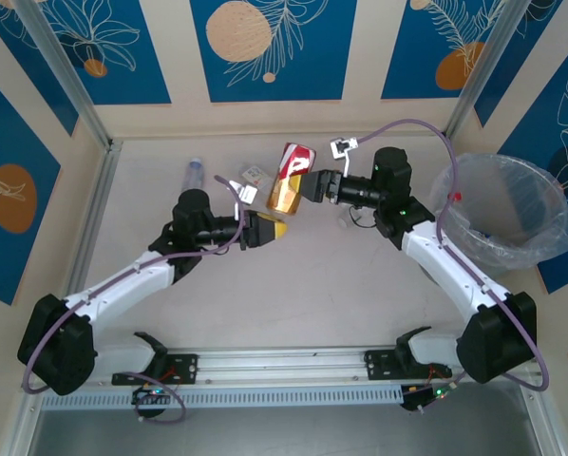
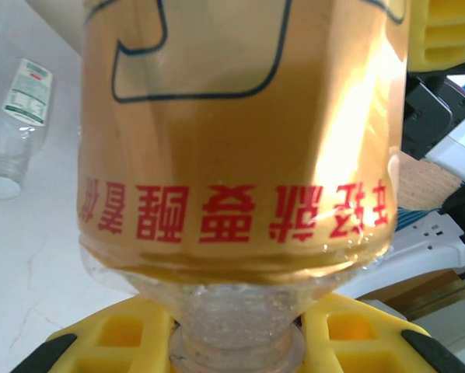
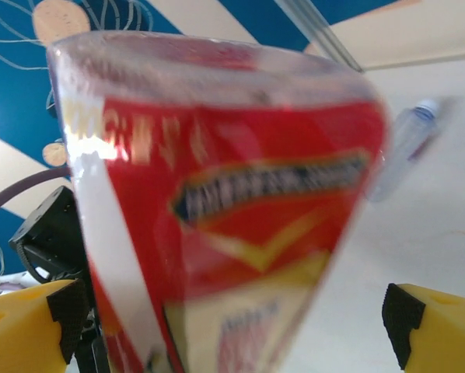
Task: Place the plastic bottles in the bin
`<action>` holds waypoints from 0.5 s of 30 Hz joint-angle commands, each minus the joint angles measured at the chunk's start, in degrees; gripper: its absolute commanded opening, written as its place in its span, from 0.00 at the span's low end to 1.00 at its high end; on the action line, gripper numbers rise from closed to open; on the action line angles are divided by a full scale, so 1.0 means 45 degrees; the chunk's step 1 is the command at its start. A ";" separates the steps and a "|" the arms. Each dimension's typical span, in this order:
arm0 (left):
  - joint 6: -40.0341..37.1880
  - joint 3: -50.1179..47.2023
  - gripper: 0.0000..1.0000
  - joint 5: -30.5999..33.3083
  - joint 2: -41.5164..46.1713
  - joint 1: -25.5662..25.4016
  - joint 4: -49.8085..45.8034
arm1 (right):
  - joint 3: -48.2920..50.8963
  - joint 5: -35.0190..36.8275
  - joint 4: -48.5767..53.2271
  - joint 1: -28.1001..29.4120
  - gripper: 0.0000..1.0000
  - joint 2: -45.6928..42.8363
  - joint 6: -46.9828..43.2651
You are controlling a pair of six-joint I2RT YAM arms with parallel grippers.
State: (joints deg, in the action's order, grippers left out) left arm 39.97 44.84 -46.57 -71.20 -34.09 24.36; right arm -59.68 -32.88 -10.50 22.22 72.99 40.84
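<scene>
Golden bottle (image 1: 286, 190) between both arms, just toward 12 o'clock from the table's (image 1: 341, 285) centre.

My left gripper (image 1: 273, 231) is clamped tight on the golden bottle's clear neck, and the body runs from there toward 1 o'clock. My right gripper (image 1: 309, 185) reaches in from 3 o'clock with its fingers spread wide around the red-labelled end. One finger stands clear of the bottle; I cannot tell whether the other touches. The bin (image 1: 483, 249), lined with crinkled plastic, sits at the table's 3 o'clock edge, well apart from this bottle. A clear bottle (image 1: 197, 174) lies on the table at 11 o'clock.
</scene>
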 commanded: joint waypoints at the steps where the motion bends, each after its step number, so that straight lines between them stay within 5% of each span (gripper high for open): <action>1: -0.0133 0.0455 0.00 -0.0758 -0.0311 -0.0244 0.0710 | -0.0327 -0.0833 -0.1762 0.0138 0.99 0.0199 0.0221; 4: 0.0127 0.0369 0.00 -0.1134 -0.0464 -0.0258 0.1418 | -0.0312 -0.1090 -0.2301 0.0124 0.99 0.0264 0.0087; 11: -0.0024 0.0427 0.00 -0.1506 -0.0423 -0.0301 0.1344 | -0.0376 -0.1767 -0.2452 0.0102 0.78 0.0283 -0.0433; 15: -0.0219 0.0388 0.00 -0.2027 -0.0370 -0.0411 0.1520 | -0.0113 -0.1813 -0.3080 0.0092 0.78 0.0393 -0.0243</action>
State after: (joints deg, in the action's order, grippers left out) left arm 39.97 45.41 -51.44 -73.06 -34.79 28.80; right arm -59.72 -38.39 -20.01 22.33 74.17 40.51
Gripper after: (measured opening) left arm 0.303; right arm 0.774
